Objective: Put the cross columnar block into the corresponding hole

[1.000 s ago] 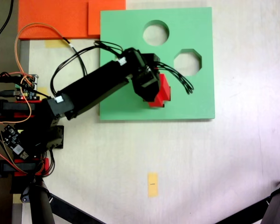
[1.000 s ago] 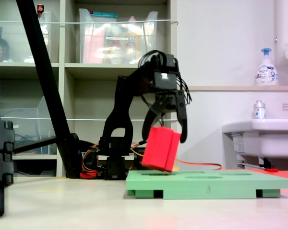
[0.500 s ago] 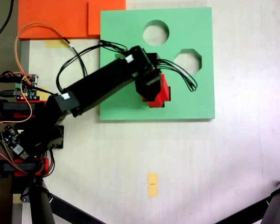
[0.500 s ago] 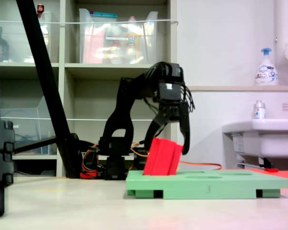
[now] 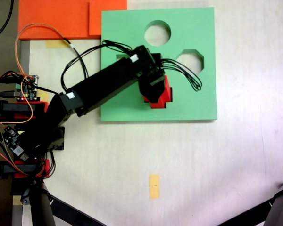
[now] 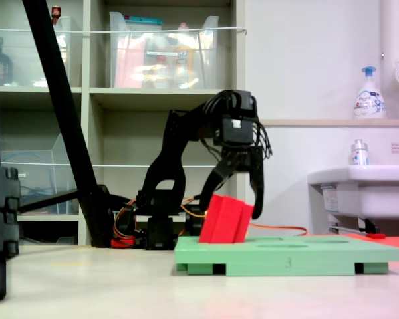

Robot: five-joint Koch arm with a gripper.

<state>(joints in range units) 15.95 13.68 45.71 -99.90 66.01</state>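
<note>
One red cross columnar block (image 6: 226,218) sits partly sunk in the corresponding hole (image 5: 161,104) of the green board (image 6: 289,253), not flush. Second exterior view: long axis near vertical, top tilted toward the second exterior view's right, upper part still proud of the board surface. Gripper (image 6: 238,194) straddles the block's top, fingers spread either side; can't tell whether they're touching it. Round hole (image 5: 157,33) and octagonal hole (image 5: 189,62) in the first exterior view show only floor through them.
</note>
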